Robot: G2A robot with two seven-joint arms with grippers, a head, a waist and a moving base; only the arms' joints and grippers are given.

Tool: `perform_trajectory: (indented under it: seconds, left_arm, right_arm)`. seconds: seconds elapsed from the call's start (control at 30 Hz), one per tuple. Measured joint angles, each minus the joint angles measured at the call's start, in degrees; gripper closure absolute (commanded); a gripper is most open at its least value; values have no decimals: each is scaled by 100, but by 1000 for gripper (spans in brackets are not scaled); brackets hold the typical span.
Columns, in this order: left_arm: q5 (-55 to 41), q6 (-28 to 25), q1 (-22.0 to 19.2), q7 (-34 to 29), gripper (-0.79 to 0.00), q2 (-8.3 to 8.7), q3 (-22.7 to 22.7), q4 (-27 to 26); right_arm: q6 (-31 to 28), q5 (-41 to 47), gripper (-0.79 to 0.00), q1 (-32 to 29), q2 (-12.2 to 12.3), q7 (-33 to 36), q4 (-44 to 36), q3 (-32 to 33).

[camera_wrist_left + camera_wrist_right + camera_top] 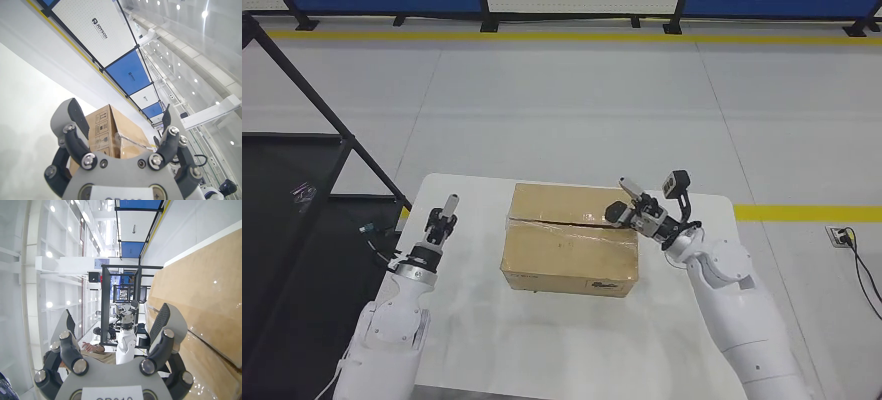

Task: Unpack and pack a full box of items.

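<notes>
left pincer [122,121] open, empty; taped cardboard box [113,132] just beyond it.

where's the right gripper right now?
Top view: the right gripper is at the right end of the cardboard box top, by the taped seam, fingers open. The box sits mid-table.

Box [570,238] centred on the table [472,330] — left claw [447,207] apart to its left, right claw [618,198] over its right edge.
</notes>
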Motion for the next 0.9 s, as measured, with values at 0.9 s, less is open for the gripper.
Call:
perform_trajectory:
  seconds: [0.9]
  left_arm:
    - [-75,-43,8,-53,-785,25,89,216]
  right_arm:
    - [-1182,-1880,-785,-1026,289,1254,-1613,-296]
